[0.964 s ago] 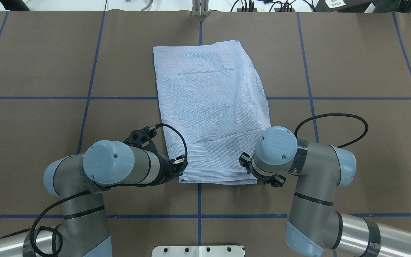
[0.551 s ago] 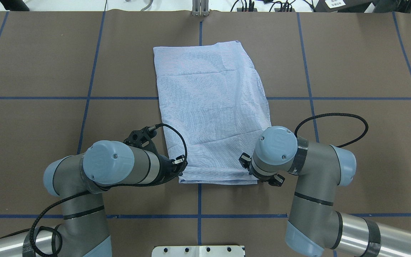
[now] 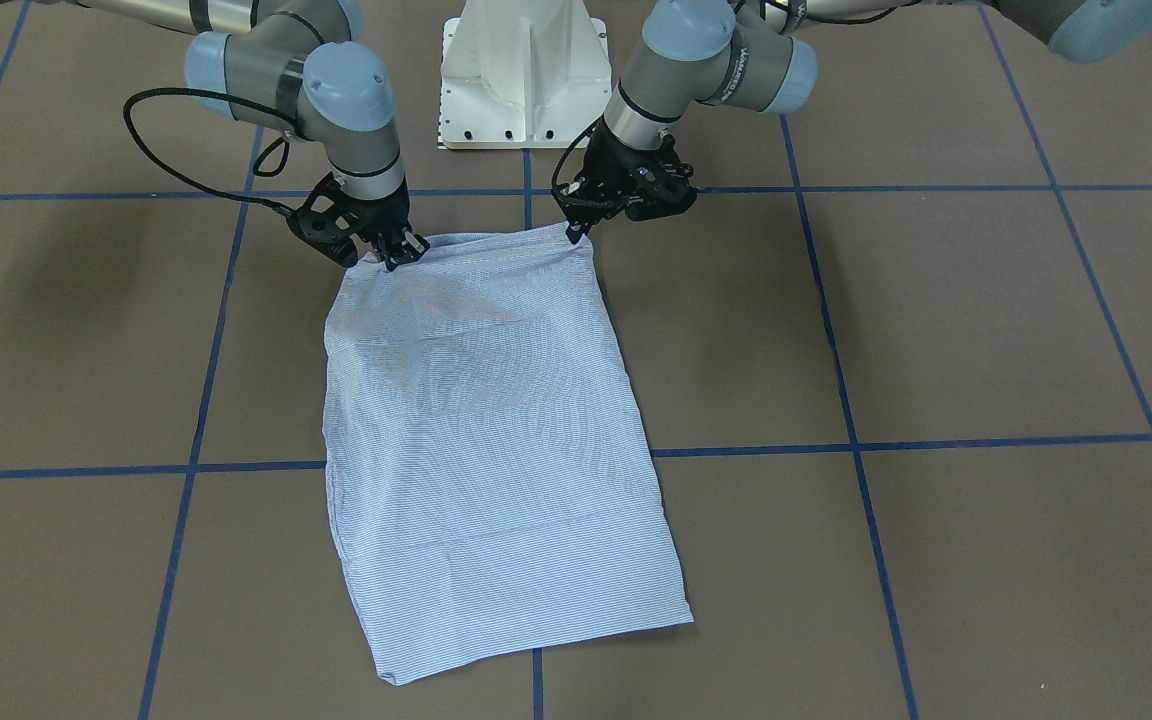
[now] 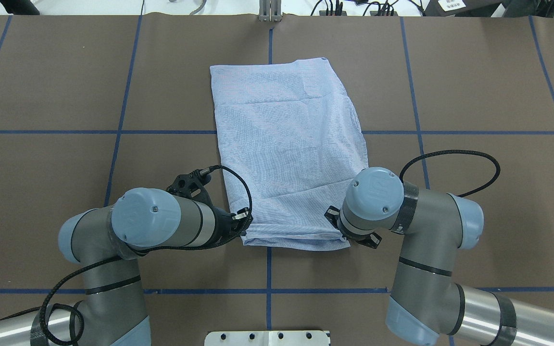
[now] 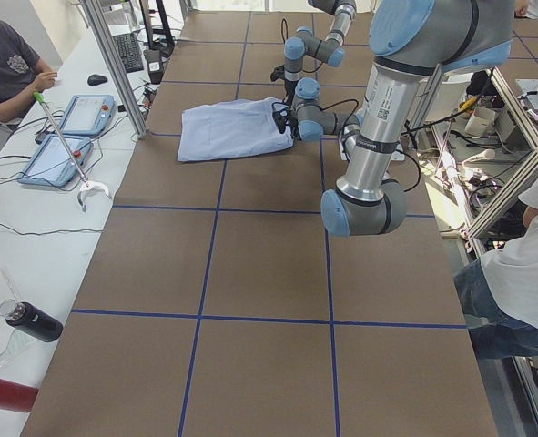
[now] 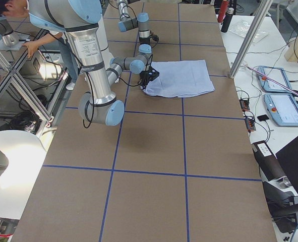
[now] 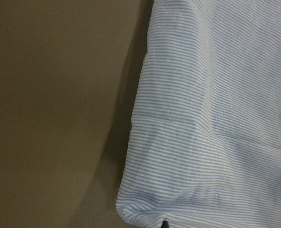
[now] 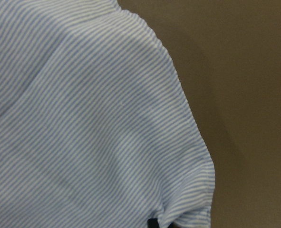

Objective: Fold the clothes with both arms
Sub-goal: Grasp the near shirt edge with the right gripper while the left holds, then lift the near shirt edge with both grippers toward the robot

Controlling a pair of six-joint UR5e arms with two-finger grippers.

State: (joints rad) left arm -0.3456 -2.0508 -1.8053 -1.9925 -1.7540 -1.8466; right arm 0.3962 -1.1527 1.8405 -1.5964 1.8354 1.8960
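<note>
Since 1 s ago shirt (image 4: 289, 139) has slid slightly toward robot; far hem sits nearer, and R wrist has nudged in too. Shirt is folded to a narrow rectangle, mid-table (image 4: 474, 96), long axis pointing away from robot. Left gripper (image 3: 574, 230) is clamped on near-left corner, right gripper (image 3: 397, 256) clamped on near-right corner. Near hem is raised a bit betw. them, rest lies flat. Wrist cams: striped cloth corner right at fingertip, both sides.
</note>
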